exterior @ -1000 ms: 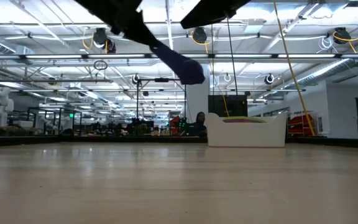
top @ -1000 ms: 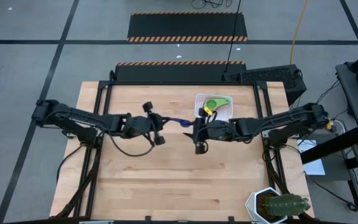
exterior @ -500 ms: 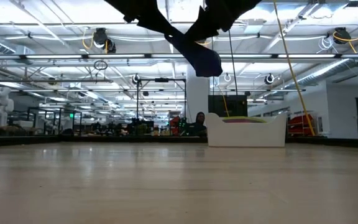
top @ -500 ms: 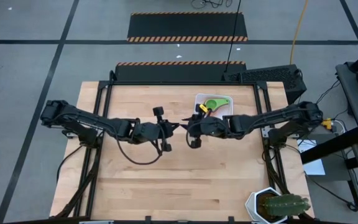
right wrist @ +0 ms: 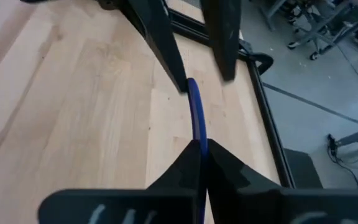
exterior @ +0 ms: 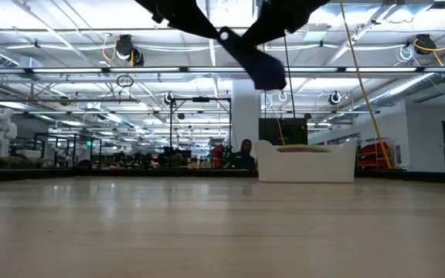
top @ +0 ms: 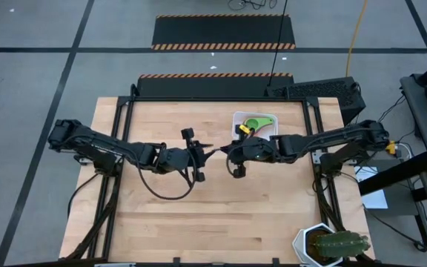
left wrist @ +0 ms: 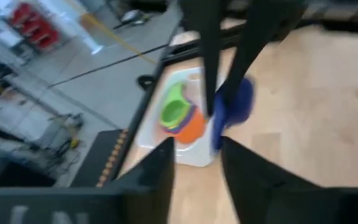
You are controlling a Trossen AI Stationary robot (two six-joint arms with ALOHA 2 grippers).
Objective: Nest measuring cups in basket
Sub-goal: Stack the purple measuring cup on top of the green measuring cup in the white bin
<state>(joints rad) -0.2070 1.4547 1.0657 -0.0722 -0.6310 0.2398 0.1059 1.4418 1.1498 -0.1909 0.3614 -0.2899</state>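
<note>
A blue measuring cup (exterior: 267, 73) hangs high above the table's middle, between my two grippers. My right gripper (right wrist: 199, 155) is shut on it. My left gripper (left wrist: 197, 168) faces it from the table's left side, open. Its fingers (right wrist: 166, 56) stand on either side of the free end of the cup's handle (right wrist: 191, 87); whether one touches it, I cannot tell. The white basket (top: 237, 117) stands at the far middle of the table and holds a green cup (left wrist: 174, 111) and an orange cup (left wrist: 191, 127). My right gripper pinches the cup's flat handle (right wrist: 196, 134) between its two fingers, coming from the table's right side along the handle. The handle's free end sticks out toward my left gripper. The cup is lifted clear, and its bowl (exterior: 269, 76) hangs lower than the handle.
A white pot with a cactus (top: 332, 245) stands at the table's near right corner. Bare wood lies under and in front of both arms. The basket (exterior: 307, 164) stands just beyond my right gripper (top: 228, 152).
My left gripper has carried the blue cup toward the table's right edge, up to my right gripper. My right gripper has moved a little to the left and taken hold of the cup, which has stayed high above the table.
</note>
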